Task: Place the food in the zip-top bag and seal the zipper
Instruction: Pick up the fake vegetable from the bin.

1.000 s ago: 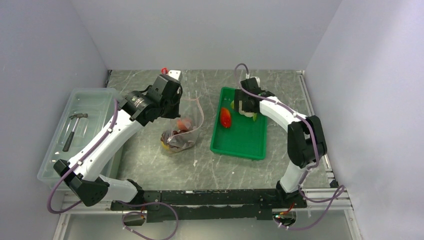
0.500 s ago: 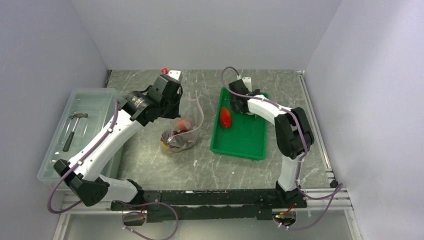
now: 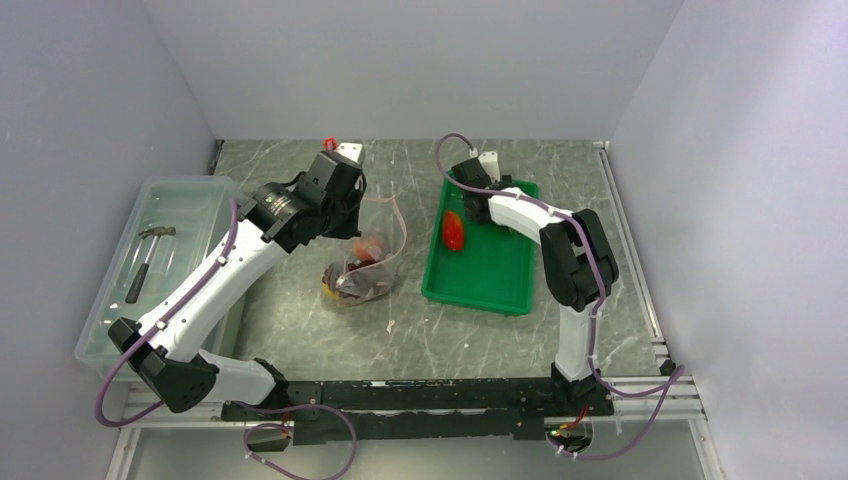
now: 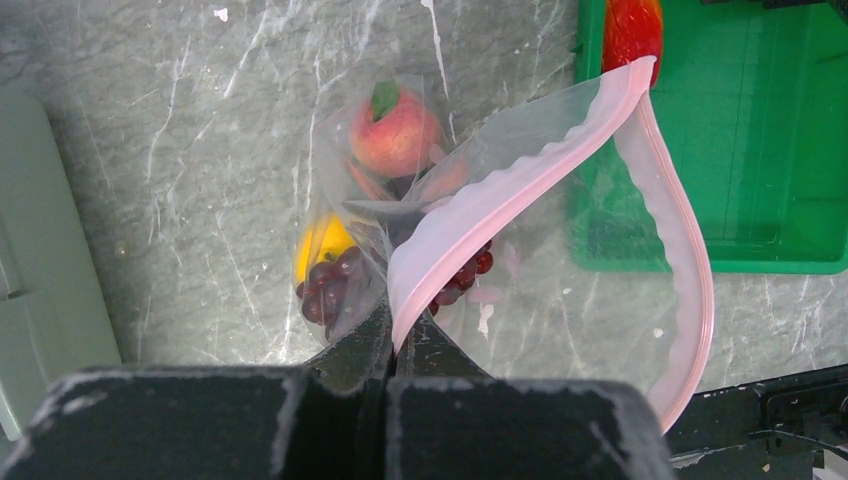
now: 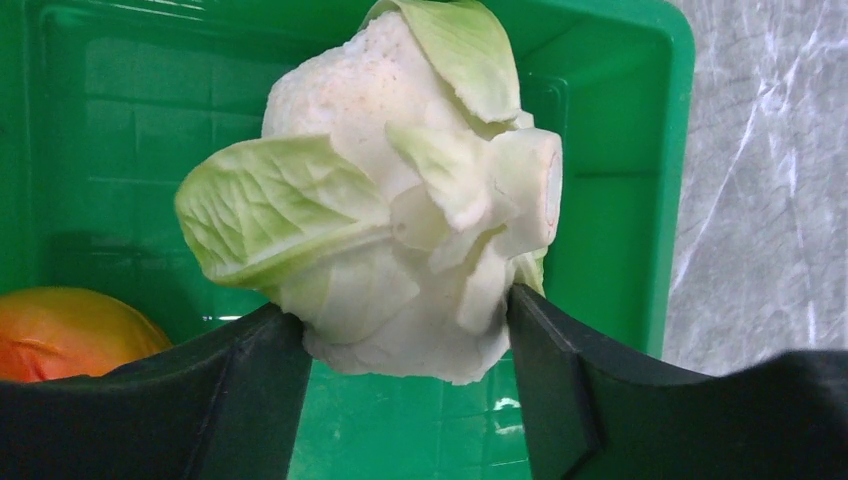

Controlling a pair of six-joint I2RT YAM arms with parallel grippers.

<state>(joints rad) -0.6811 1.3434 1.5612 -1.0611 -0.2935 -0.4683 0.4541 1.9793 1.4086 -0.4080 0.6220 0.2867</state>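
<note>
While the left pincer [image 4: 395, 338] pinched the pink zipper strip [image 4: 500, 205] of the clear crinkly bag [image 4: 560, 260], the right pincer [image 5: 405, 310] clasped the pale green-white leafy vegetable [image 5: 350, 210] (best lifted straight, squarely held).

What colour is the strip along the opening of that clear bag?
Pale pink. The strip shows best in the left wrist view.
</note>
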